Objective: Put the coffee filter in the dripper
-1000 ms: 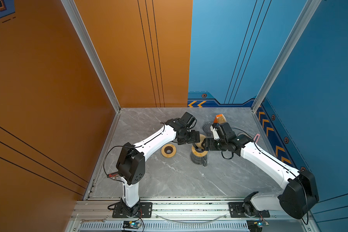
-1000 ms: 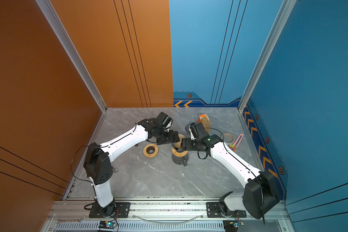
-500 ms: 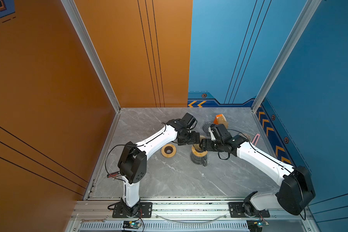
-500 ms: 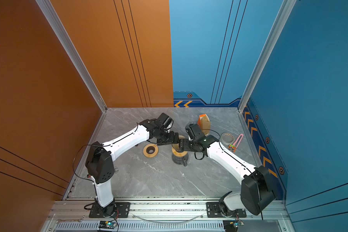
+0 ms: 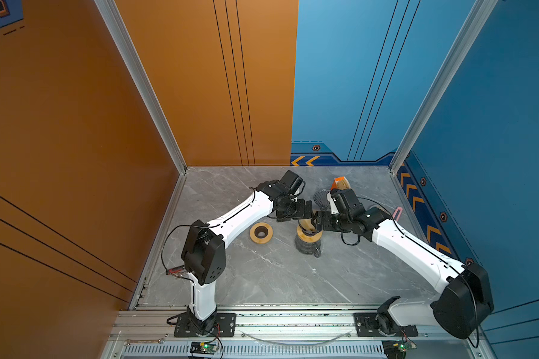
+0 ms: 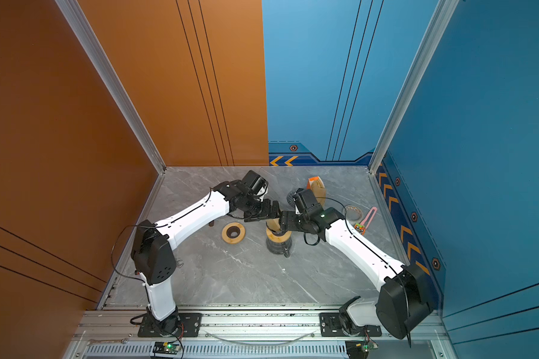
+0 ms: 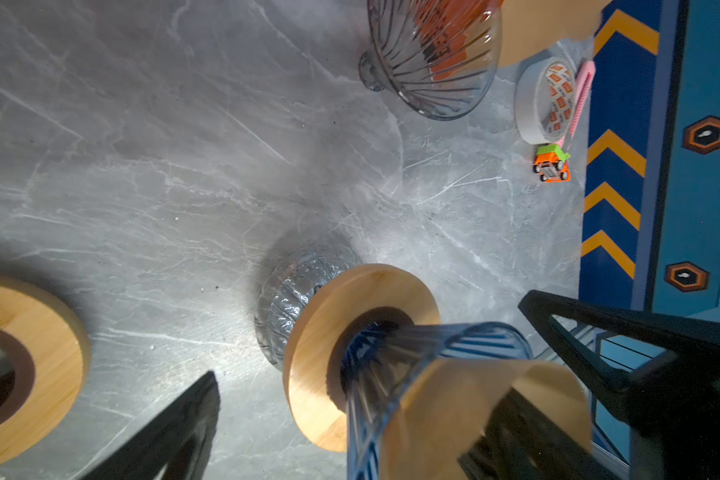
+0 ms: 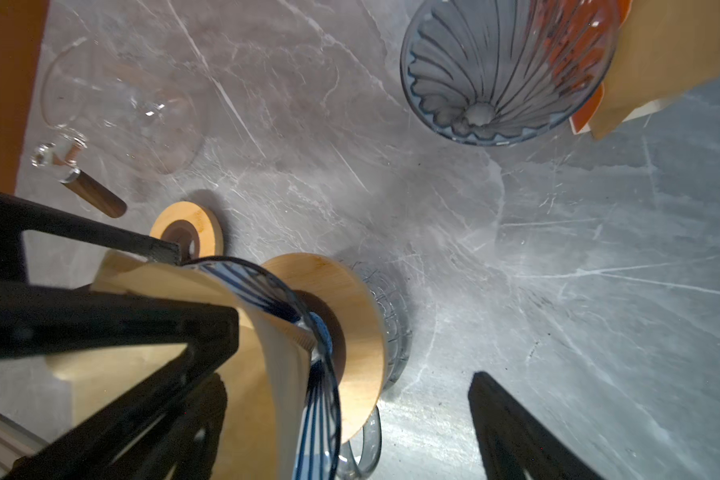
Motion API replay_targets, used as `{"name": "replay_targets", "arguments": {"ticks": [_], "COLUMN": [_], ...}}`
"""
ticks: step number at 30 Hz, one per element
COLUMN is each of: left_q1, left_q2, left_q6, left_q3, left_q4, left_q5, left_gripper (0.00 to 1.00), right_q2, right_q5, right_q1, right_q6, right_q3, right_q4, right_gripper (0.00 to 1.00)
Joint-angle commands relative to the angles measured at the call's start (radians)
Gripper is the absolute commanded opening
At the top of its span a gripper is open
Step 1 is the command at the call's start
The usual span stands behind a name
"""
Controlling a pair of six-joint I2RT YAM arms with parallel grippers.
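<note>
Left gripper [image 5: 304, 211] & right gripper [image 5: 318, 222] are spread wide, w/ nothing gripped. Filter [image 7: 454, 399] is lodged in dripper [image 7: 391, 361], edge proud of rim. On retreat, filter could be snagged, or dripper tipped, by jaws.

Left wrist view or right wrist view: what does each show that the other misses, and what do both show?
Only the left wrist view shows the tape roll and the toy car. Only the right wrist view shows a clear glass vessel with a wooden handle. Both show the paper filter in the blue dripper, the spare dripper and the loose wooden ring.
</note>
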Motion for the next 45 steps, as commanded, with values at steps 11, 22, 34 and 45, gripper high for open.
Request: {"name": "replay_targets", "arguments": {"ticks": [11,22,34,45], "left_q1": [0.027,0.010,0.007,0.011], "left_q2": [-0.156,-0.118,-0.051,-0.013], "left_q6": [0.025,0.019,0.050,0.088], "left_q3": [-0.081,-0.099,-0.091,-0.074], "left_q4": [-0.024,-0.036,-0.070,-0.119], "left_q5": [0.063,0.091,0.047,-0.018], "left_gripper": [0.92,0.91,0.89,0.88], "right_q2": [-0.005,0.096,0.177,0.219], "right_q5": [-0.252,-0.269,-0.209,-0.107], "right_q1": [-0.117,-0.130,-0.124,-0.112], "right_q6": [-0.189,-0.311,-0.338,-0.333], "right_q3": [0.076,0.133,0.161,0.174], "right_q4": [-0.066,-0.134,-0.158,-0.184], "right_gripper": [0.90,0.90,0.90,0.90]}}
